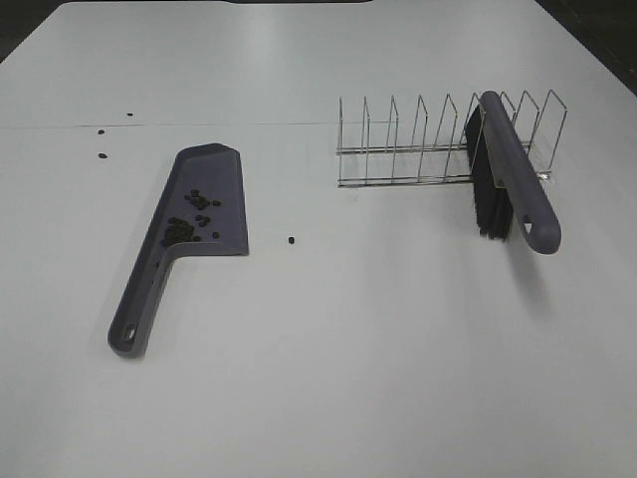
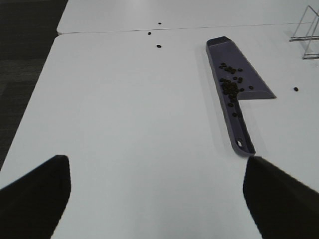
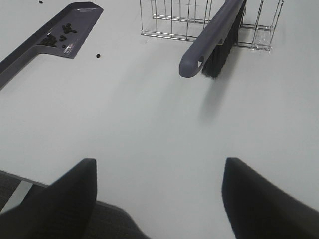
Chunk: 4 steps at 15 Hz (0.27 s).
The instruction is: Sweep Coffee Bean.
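Observation:
A purple-grey dustpan lies flat at left of centre with a pile of coffee beans in its pan. One loose bean lies just right of the pan mouth, and three more lie far left. The brush leans in the wire rack, bristles down. Neither gripper shows in the high view. The left gripper is open and empty, well short of the dustpan. The right gripper is open and empty, short of the brush.
A seam between two white tabletops runs across the back. In the left wrist view the table's left edge borders dark floor. In the right wrist view the table's near edge shows under the fingers.

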{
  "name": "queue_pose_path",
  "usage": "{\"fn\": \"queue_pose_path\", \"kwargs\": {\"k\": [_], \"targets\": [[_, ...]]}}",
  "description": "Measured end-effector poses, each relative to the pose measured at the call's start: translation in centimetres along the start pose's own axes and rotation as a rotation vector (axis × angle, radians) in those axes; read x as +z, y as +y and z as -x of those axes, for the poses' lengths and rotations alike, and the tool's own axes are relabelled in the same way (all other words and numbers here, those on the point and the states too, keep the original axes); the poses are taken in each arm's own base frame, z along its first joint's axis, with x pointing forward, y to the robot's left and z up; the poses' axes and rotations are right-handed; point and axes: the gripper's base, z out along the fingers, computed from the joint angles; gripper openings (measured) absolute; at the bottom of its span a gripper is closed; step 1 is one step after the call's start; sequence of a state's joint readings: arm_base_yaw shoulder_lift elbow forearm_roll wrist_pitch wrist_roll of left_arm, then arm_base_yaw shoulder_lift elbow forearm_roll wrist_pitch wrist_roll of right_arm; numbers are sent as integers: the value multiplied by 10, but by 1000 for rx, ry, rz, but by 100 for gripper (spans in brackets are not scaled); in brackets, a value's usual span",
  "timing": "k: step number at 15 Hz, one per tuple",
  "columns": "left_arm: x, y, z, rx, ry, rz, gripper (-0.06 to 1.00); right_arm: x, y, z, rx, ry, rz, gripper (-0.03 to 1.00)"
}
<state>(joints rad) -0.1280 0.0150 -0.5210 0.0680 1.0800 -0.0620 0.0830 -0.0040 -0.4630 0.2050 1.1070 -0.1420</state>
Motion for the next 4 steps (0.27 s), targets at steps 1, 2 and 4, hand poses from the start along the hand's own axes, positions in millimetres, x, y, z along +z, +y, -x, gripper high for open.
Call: {"fn": "queue_pose_path", "kwargs": {"k": [1, 2, 4], "targets": [[0, 0, 0, -1, 0, 3, 86, 0, 0, 0, 0, 0, 0, 62], [0, 0, 0, -3, 0, 5, 86, 0, 0, 0, 0, 0, 0, 62], [0, 0, 0, -2, 0, 5, 86, 0, 0, 0, 0, 0, 0, 62]]}}
